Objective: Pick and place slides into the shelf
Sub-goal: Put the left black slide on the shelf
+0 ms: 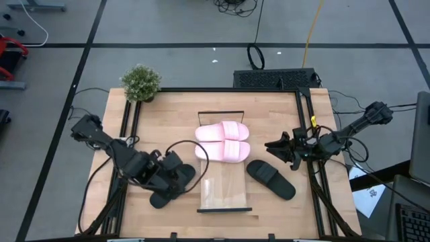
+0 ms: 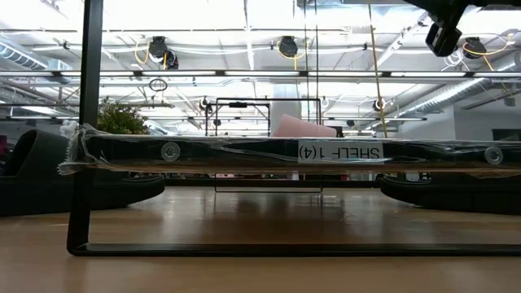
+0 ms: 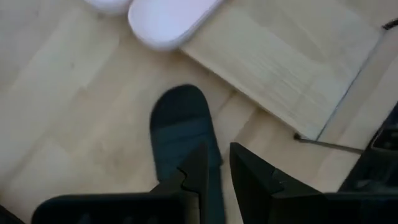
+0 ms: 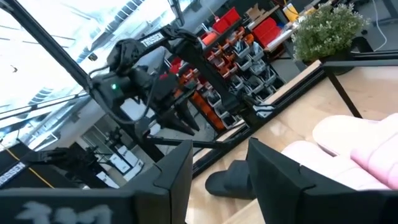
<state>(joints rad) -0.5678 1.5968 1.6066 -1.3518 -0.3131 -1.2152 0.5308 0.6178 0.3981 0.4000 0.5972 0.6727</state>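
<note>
The shelf (image 1: 226,193) lies in the middle of the table, with two pale pink slides (image 1: 222,141) side by side on its far part. One black slide (image 1: 271,179) lies on the table to the right of the shelf. The other black slide (image 3: 180,127) lies left of the shelf under my left gripper (image 1: 177,176), whose fingers stand narrowly apart above it. My right gripper (image 1: 279,149) is open and empty, up in the air at the table's right side, and it also shows in the low view (image 2: 444,28). My left gripper slants in from the table's left, high above the black slide. One finger (image 3: 194,168) is over the slide and the other finger (image 3: 252,177) is outside it. The slide's sole appears to lie on the table.
A small potted plant (image 1: 140,82) stands at the table's far left corner. Black frame rails (image 1: 304,121) run along the table's edges. The near part of the shelf board (image 1: 225,198) is bare. Cables lie on the table's left side (image 1: 111,168).
</note>
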